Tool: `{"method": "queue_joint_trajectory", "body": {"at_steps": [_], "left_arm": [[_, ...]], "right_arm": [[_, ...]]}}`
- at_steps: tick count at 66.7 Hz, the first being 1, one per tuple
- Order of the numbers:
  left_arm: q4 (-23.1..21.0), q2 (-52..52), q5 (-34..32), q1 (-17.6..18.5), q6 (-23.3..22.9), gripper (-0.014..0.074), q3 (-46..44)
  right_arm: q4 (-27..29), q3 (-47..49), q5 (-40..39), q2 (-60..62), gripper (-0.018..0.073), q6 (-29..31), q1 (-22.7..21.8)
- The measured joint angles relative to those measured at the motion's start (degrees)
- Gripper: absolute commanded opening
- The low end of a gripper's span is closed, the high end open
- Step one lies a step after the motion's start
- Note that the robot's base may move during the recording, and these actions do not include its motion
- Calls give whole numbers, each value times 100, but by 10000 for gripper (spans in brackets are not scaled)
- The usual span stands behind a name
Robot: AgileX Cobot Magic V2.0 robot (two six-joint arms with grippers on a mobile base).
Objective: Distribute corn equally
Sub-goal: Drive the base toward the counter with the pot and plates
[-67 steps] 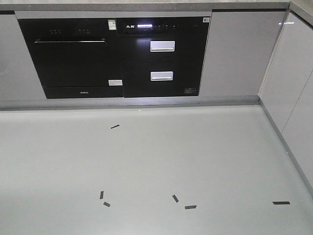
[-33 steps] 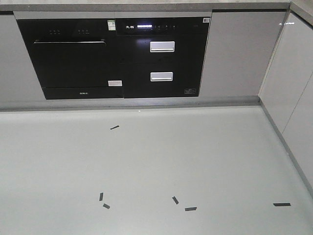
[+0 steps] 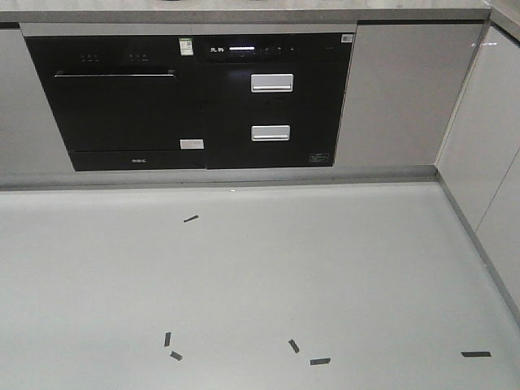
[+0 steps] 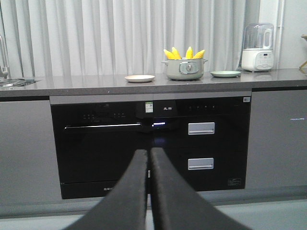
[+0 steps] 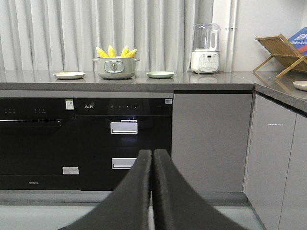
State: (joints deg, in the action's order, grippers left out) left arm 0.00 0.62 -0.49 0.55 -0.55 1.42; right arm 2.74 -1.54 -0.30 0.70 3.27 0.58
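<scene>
Well, from the front view I mostly see pale grey floor (image 3: 325,268) running up to a wall of grey cabinets, with the black built-in appliances (image 3: 187,101) set into them. From the wrist views a white curtain (image 4: 96,33) hangs behind a long grey countertop (image 4: 96,84). Both arms sit low and well back from that counter. The left gripper (image 4: 149,152) is clenched, its two dark fingers pressed together with nothing between them, and the right gripper (image 5: 152,151) is closed the same way, also empty. On the counter stands a grey-green pot (image 4: 183,69), and the corn (image 4: 183,52) is inside it, upright; I count four yellow tips above the rim. A beige plate (image 4: 139,78) lies just to the pot's left and a green plate (image 4: 225,74) to its right, both bare. A white blender (image 4: 257,47) stands further right. Short black tape marks (image 3: 191,218) are scattered on the floor.
</scene>
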Motion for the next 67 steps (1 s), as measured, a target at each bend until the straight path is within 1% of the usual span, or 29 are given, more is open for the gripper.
{"method": "queue_joint_trajectory", "body": {"at_steps": [67], "left_arm": [[0, 0, 0, 0, 0, -6, 0]], "right_arm": [[0, 0, 0, 0, -5, 0, 0]]}}
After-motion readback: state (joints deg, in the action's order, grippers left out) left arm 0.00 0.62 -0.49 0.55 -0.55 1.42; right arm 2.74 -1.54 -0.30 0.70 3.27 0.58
